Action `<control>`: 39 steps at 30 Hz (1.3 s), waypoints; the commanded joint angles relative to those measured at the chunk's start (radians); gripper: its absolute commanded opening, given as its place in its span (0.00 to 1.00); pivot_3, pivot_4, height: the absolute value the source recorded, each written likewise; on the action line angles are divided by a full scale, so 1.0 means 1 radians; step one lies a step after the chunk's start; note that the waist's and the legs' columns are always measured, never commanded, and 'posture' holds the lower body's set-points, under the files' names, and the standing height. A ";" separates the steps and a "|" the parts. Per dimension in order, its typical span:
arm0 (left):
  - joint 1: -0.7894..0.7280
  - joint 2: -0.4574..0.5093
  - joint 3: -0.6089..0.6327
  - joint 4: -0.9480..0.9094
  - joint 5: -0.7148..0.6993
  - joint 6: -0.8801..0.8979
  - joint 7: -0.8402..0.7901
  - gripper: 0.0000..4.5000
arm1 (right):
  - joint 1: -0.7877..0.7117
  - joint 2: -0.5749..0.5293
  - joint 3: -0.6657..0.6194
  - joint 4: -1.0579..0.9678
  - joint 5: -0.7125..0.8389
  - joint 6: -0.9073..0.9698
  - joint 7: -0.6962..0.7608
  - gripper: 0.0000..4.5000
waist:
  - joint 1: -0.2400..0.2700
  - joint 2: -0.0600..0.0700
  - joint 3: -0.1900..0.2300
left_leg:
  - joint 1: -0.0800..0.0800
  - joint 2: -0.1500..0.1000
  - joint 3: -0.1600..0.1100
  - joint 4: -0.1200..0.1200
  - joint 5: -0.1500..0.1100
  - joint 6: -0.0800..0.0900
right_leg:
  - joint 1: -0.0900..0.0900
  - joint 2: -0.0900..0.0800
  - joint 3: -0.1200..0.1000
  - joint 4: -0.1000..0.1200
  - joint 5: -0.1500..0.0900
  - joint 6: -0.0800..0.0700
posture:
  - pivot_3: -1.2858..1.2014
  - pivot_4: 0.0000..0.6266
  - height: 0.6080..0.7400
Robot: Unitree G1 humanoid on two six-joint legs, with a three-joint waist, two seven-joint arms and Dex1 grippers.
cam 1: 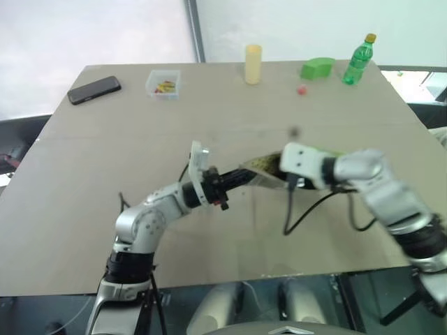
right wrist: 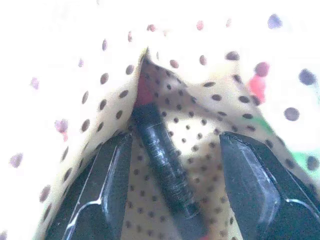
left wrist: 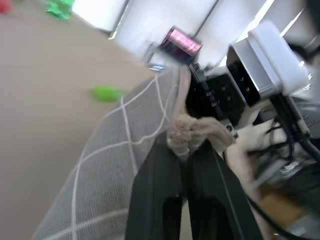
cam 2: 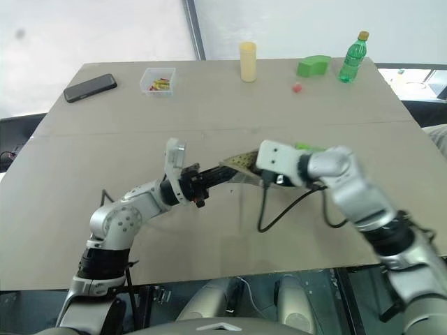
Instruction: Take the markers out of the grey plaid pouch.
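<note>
One pouch (cam 2: 237, 163), perhaps two markers (right wrist: 165, 160), one phone (cam 1: 94, 89), one bottle (cam 1: 358, 60).

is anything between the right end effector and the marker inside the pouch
Nothing visible. The right end effector, fingers apart, sits inside the open grey plaid fabric pouch, straddling a dark slim marker on the dotted lining. The left end effector pinches the pouch's edge.

Pouch (cam 1: 260, 167) between left hand (cam 1: 241, 178), right hand (cam 1: 283, 171)
</note>
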 commanded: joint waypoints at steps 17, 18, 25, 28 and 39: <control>0.199 0.031 -0.035 0.008 0.238 -0.210 -0.007 0.00 | 0.040 -0.001 0.299 0.131 -0.155 0.011 -0.090 0.63 | 0.002 -0.004 -0.002 | 0.002 0.004 0.007 -0.001 -0.001 -0.002 | 0.000 -0.004 0.003 0.000 0.000 -0.001 | 0.52 0.24 1.00; 0.203 0.035 -0.038 0.004 0.247 -0.219 -0.013 0.00 | 0.042 -0.003 0.300 0.128 -0.163 0.011 -0.090 0.63 | 0.002 -0.004 -0.002 | 0.003 0.005 0.007 -0.001 -0.001 -0.002 | 0.000 -0.004 0.003 0.000 0.000 -0.001 | 0.52 0.24 1.00; 0.272 0.088 -0.104 -0.087 0.406 -0.412 -0.095 0.00 | 0.075 -0.033 0.302 0.041 -0.228 0.081 -0.108 0.63 | 0.003 -0.004 -0.002 | 0.003 0.005 0.007 -0.001 -0.001 -0.002 | -0.001 -0.003 0.003 0.000 0.000 -0.001 | 0.52 0.24 1.00; 0.291 0.103 -0.127 -0.114 0.457 -0.469 -0.102 0.00 | 0.132 -0.031 0.304 -0.026 -0.240 0.133 -0.136 0.63 | 0.005 -0.004 -0.002 | 0.002 0.005 0.007 -0.001 -0.001 -0.002 | 0.000 -0.004 0.003 0.000 0.000 -0.001 | 0.52 0.24 1.00; 0.347 0.159 -0.122 -0.320 0.522 -0.511 -0.057 0.00 | 0.255 0.008 0.125 -0.071 -0.185 0.152 -0.231 0.05 | 0.004 -0.005 -0.002 | 0.003 0.006 0.007 -0.001 -0.001 -0.002 | 0.000 -0.004 0.001 0.000 0.000 0.000 | 0.52 0.24 1.00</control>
